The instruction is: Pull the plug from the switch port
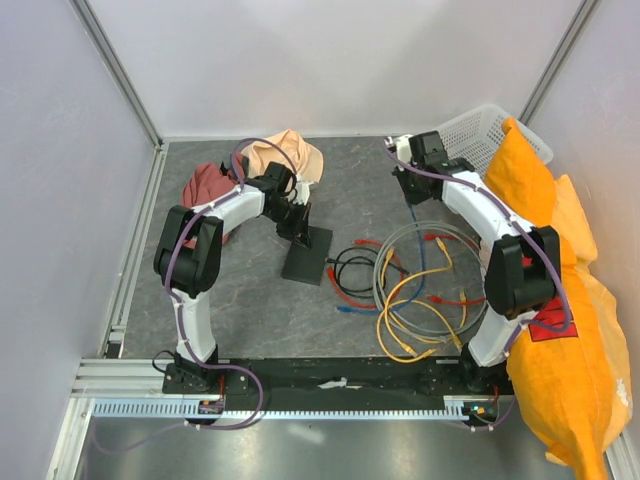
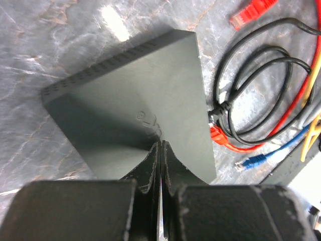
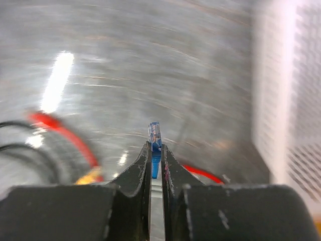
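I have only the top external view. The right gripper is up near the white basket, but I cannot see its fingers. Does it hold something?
Observer: Yes. The right wrist view shows the right gripper shut on a blue plug.
Operator: And the other one, is it open or shut?
Observer: In the left wrist view the left gripper is shut, its tip down on top of the switch.
Operator: Is any plug at the switch?
Observer: A red plug and a black plug sit at its edge; if they are inside ports, I cannot tell.
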Available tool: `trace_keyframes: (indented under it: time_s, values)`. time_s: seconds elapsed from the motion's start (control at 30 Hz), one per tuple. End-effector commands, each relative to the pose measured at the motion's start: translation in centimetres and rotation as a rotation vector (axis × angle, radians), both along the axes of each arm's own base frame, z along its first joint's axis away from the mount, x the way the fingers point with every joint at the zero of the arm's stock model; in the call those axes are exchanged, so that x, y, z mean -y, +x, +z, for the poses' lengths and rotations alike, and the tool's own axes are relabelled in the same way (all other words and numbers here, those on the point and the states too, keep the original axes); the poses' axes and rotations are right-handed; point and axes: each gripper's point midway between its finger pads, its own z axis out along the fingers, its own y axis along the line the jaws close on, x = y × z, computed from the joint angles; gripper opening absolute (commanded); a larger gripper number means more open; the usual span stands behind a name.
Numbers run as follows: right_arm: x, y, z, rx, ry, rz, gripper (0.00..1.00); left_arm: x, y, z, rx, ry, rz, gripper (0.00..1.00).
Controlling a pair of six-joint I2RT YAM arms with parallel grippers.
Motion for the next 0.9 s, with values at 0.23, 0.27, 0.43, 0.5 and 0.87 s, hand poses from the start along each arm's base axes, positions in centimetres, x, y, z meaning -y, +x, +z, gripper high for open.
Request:
trace_keyframes:
  time_s: [0.23, 0.27, 0.43, 0.5, 0.87]
  values:
    - [13.0, 1.7, 2.3, 0.196, -0.331, -0.447, 0.00, -0.9, 1.0, 0.0, 0.128, 0.119, -0.081, 0.02]
    - [13.6, 1.6, 2.8, 0.203, -0.349, -0.459, 0.00, -0.7, 0.7, 0.1, 0.122, 0.112, -0.084, 0.02]
    - [16.4, -1.4, 3.4, 0.194, -0.486, -0.442, 0.00, 0.6, 0.5, 1.2, 0.093, 0.025, -0.052, 0.02]
    - [17.0, -3.5, 1.8, 0.125, -0.542, -0.409, 0.00, 1.3, 1.1, 1.9, 0.094, -0.004, -0.052, 0.02]
    - [19.6, -9.7, -1.2, 0.028, -0.696, -0.327, 0.00, 3.2, 2.2, 3.8, 0.084, -0.082, -0.027, 0.02]
